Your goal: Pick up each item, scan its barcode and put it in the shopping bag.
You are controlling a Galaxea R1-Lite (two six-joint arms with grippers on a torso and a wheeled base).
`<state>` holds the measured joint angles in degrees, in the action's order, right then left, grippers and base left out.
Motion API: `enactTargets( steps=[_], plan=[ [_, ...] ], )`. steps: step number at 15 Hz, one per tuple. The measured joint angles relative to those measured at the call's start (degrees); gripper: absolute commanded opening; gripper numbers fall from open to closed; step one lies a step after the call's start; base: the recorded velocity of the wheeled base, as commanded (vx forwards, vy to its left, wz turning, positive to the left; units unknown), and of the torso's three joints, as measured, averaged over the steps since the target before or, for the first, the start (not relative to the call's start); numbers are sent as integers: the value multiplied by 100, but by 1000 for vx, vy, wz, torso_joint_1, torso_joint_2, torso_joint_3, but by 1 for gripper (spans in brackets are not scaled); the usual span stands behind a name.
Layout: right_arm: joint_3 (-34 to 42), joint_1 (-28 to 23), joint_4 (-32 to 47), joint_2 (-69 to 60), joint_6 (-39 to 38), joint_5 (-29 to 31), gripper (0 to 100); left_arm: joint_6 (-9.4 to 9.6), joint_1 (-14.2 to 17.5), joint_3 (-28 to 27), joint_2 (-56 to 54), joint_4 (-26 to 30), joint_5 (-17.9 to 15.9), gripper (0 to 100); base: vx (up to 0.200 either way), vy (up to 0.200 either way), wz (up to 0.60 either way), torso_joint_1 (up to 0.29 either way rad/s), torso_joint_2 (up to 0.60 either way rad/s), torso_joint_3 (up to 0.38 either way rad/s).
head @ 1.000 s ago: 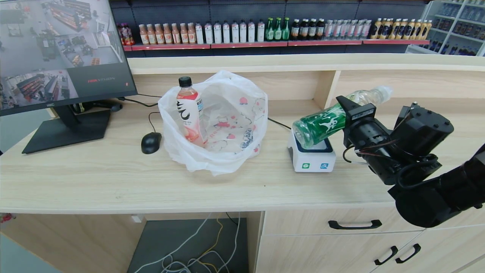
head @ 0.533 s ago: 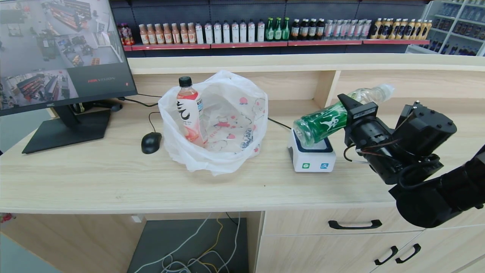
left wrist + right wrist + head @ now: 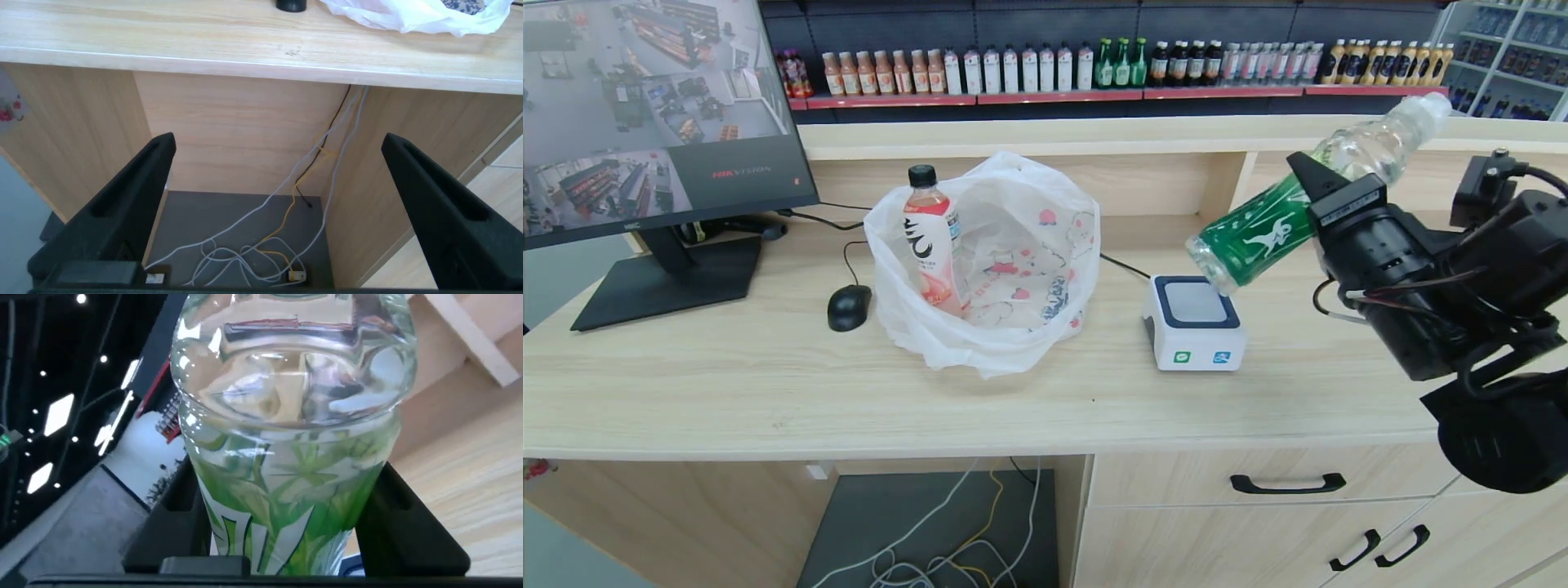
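Observation:
My right gripper [image 3: 1311,196] is shut on a clear bottle with a green label [image 3: 1262,230], held tilted in the air, base down-left, above and right of the white barcode scanner [image 3: 1194,335]. The same green-label bottle [image 3: 294,457] sits clamped between the black fingers in the right wrist view. The white plastic shopping bag [image 3: 1013,327] stands open at the counter's middle with a pink-label bottle [image 3: 931,238] upright inside. My left gripper [image 3: 278,204] hangs open in front of the counter's edge, over cables on the floor.
A monitor [image 3: 645,106] on a black stand occupies the counter's left, with a black mouse [image 3: 848,307] beside the bag. A raised wooden ledge [image 3: 1176,135] runs along the back. Drawers [image 3: 1286,483] sit under the counter at right.
My right gripper has lifted the green-label bottle up and to the right, off the scanner's top. The bag and its bottle stayed put.

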<state>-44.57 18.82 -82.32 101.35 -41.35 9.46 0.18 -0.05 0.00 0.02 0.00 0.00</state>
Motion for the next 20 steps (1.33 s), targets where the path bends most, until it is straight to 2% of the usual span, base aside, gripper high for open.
enactTargets(
  steps=[6, 11, 13, 20],
  plan=[
    [769, 165, 0, -1042, 2630, -5, 0, -7, 2, 0, 0, -2, 0, 100, 0, 0, 0, 0, 0, 0],
    [1495, 221, -256, -1525, 4023, -82, 0, -9, 2, 0, 0, 0, 0, 100, 0, 0, 0, 0, 0, 0],
    [1641, 280, -406, -1554, 4081, -108, 0, -11, 5, 0, 0, 0, 0, 100, 0, 0, 0, 0, 0, 0],
    [1712, 129, -505, -1545, 3936, -119, 0, -18, 0, 0, 0, 0, 0, 100, 0, 200, 0, 2, 2, 1]
  ],
)
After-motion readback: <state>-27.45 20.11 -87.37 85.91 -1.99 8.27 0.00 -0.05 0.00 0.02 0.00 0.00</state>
